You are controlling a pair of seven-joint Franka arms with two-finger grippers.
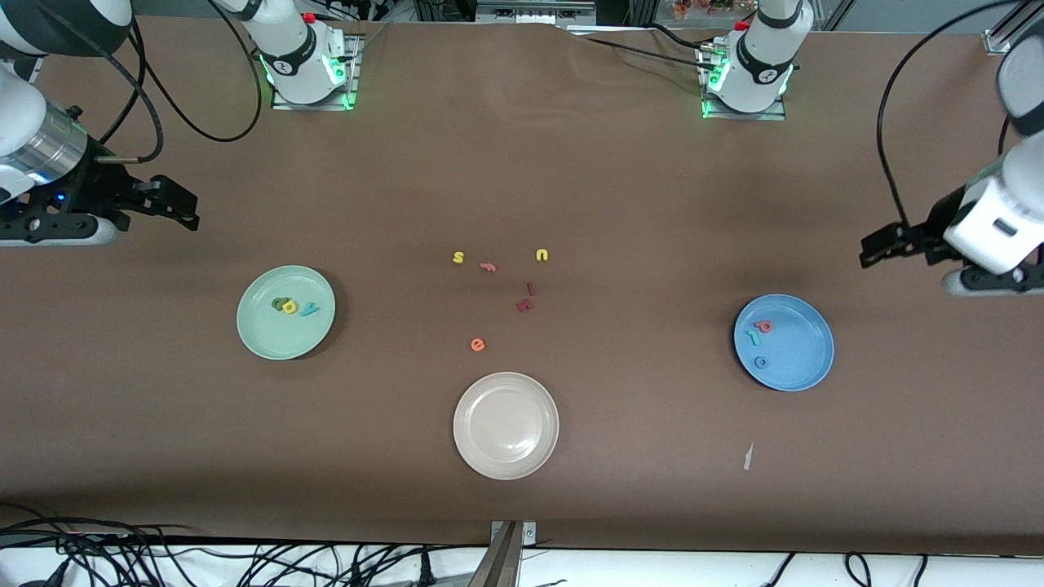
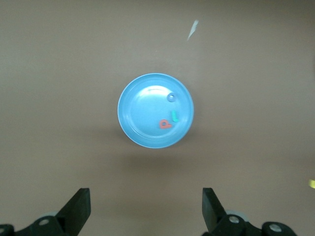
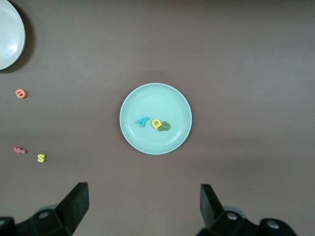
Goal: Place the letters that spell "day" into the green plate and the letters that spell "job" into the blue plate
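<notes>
Task looks done, judging by how things lie: green plate (image 1: 285, 312) toward the right arm's end holds the dark green "a" (image 1: 278, 304), yellow "d" (image 1: 289, 306) and teal "y" (image 1: 309, 309), bunched together, a and d touching; blue plate (image 1: 784, 342) toward the left arm's end holds the pink "b" (image 1: 763, 326), teal "j" (image 1: 755, 338) and blue "o" (image 1: 760, 362). Left arm is still moving, right arm waits, both pulled back: left gripper (image 2: 146, 209) hangs up over bare table near the blue plate, fingers spread, nothing in them; right gripper (image 3: 143, 206) same by the green plate, fingers apart, empty. Risks from here, imo: any further low sweep over a plate could clip the rim and flick out the light foam letters; a grab at the leftovers mid-table, i.e. yellow "s" (image 1: 458, 258), pink "f" (image 1: 488, 267), yellow "u" (image 1: 541, 255), two dark red letters (image 1: 527, 297), orange "e" (image 1: 478, 345), would spoil the sort. Beige plate (image 1: 506, 425) sits empty, nearest the front camera. Writing: only the letter shapes themselves; no brand or label readable.
</notes>
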